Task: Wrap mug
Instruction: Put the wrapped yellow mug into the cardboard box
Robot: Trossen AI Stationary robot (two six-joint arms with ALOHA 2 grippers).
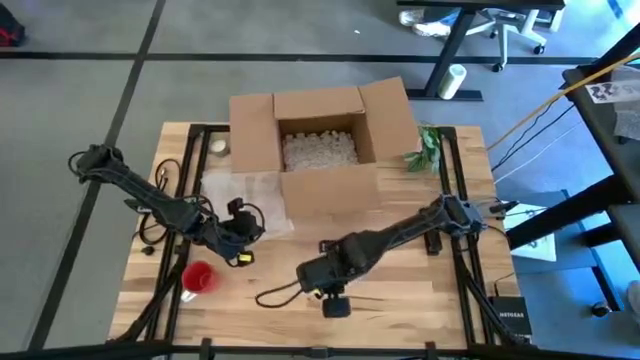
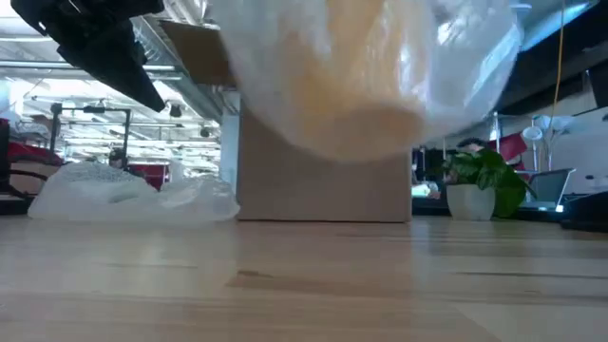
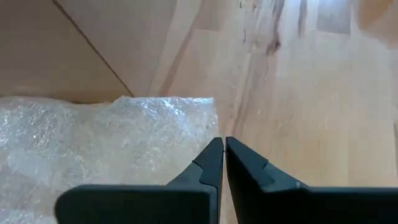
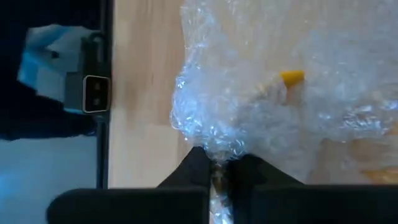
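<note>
We see the left arm reaching in low from the bench's (image 1: pixel 400 275) left edge, its left gripper (image 3: pixel 223 149) with jaws together on nothing, at the edge of a bubble wrap sheet (image 3: pixel 93 137), with a red cup (image 1: pixel 197 277) nearby. Right arm angles across toward front centre; the right gripper (image 4: pixel 216 163) has its jaws clamped on a bubble-wrapped bundle (image 4: pixel 280 93) showing yellow inside, lifted off the bench in the low view, in front of the cardboard box (image 1: pixel 320 140); we can't confirm it's the mug.

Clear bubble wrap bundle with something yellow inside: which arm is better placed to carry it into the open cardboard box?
Right. Its hand is shut on the clear bubble wrap bundle, held off the table. The left hand is shut, empty.
</note>
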